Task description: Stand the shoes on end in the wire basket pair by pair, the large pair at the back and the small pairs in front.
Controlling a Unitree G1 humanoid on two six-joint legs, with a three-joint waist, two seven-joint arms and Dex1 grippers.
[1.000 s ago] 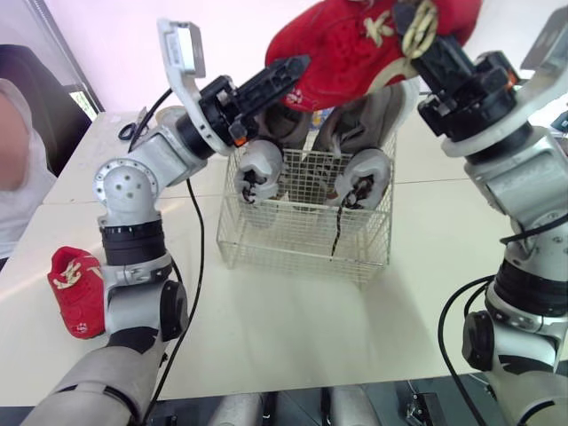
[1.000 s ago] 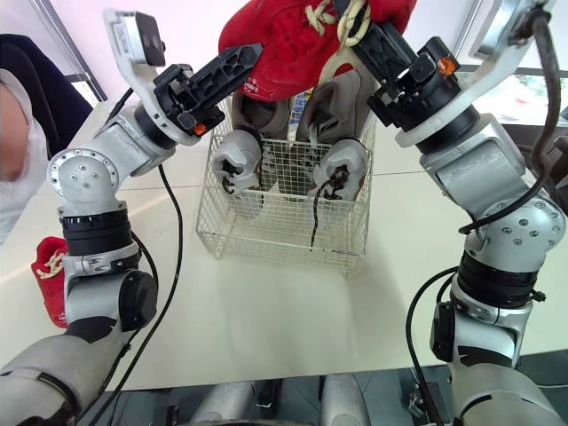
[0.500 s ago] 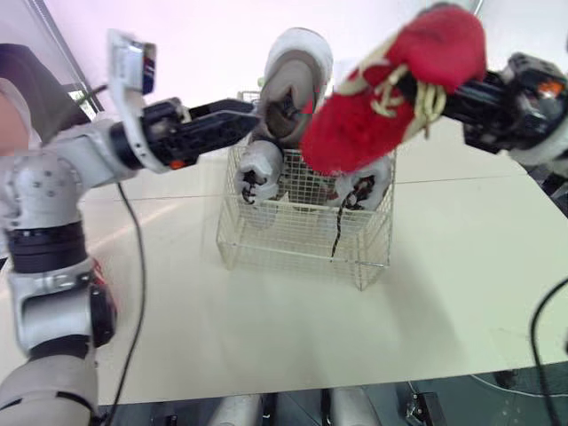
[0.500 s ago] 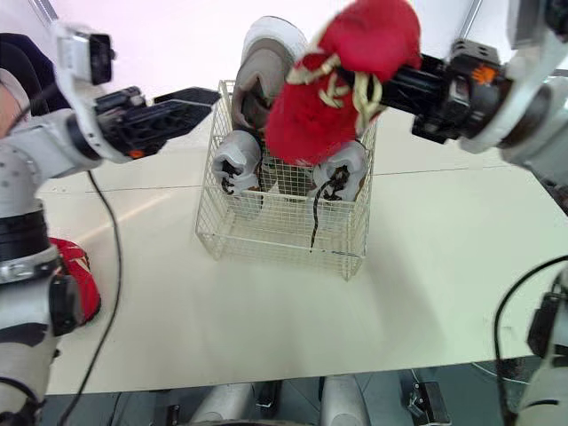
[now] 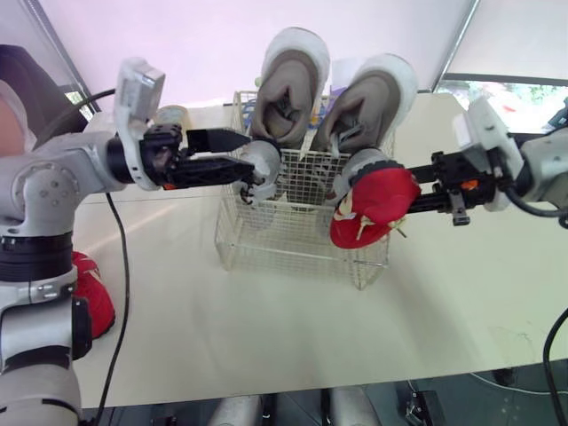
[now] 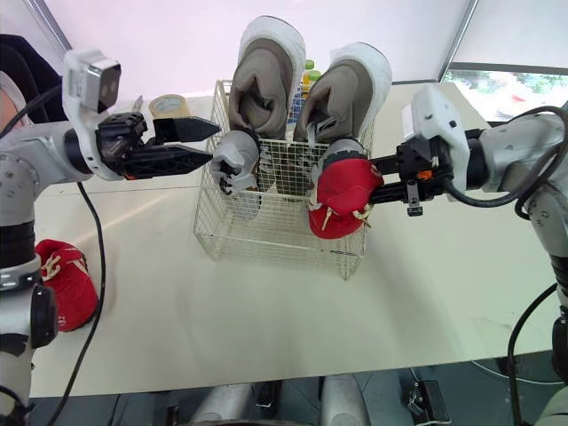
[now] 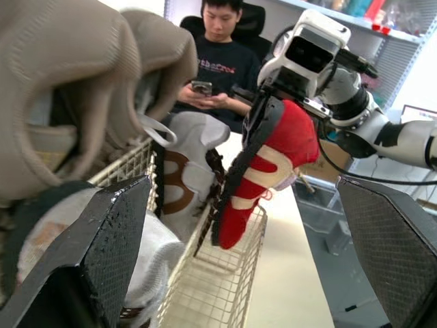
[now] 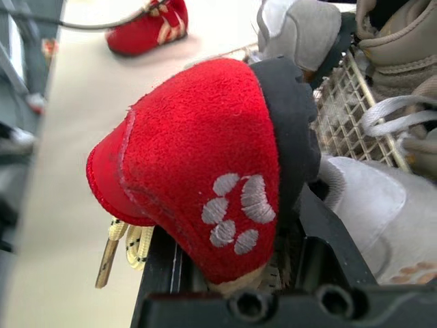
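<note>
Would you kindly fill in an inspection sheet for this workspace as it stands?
Surface: pale table, nothing spilled.
Job's things: wire basket holds two large tan shoes on end at the back and two small grey shoes in front; one red shoe is held at its front right corner; the other red shoe lies on the table on the robot's left.
Clutter: tape roll on the table's far side.
Grippers: left gripper open beside a grey shoe; right gripper shut on the red shoe.
Cables: black cable hangs from the left arm.
Surroundings: seated person beyond the table.
</note>
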